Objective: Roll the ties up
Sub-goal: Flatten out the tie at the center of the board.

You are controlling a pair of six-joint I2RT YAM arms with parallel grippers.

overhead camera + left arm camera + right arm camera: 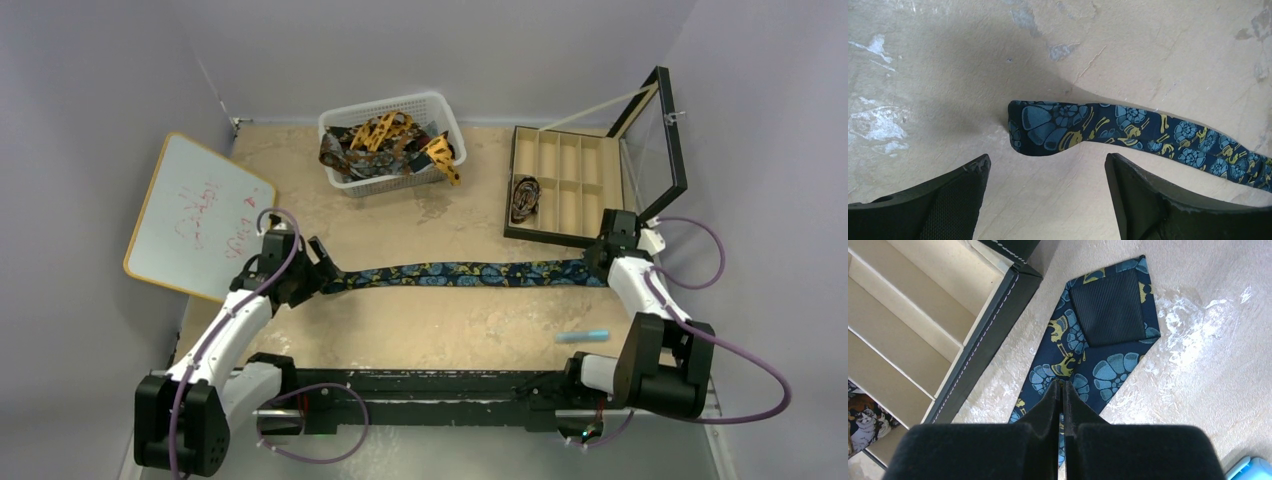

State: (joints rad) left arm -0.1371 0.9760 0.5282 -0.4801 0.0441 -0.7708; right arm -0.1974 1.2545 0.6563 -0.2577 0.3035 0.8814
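Left fingers [943,200] astride navy tie [1128,130]

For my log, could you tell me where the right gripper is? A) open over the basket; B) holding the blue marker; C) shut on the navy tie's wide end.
C: the right gripper is closed on the navy tie near its pointed wide end.

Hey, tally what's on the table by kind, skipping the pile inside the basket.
Ties: 2, the flat tie and the rolled tie
Basket: 1
Box: 1
Whiteboard: 1
Blue marker: 1
Total: 6
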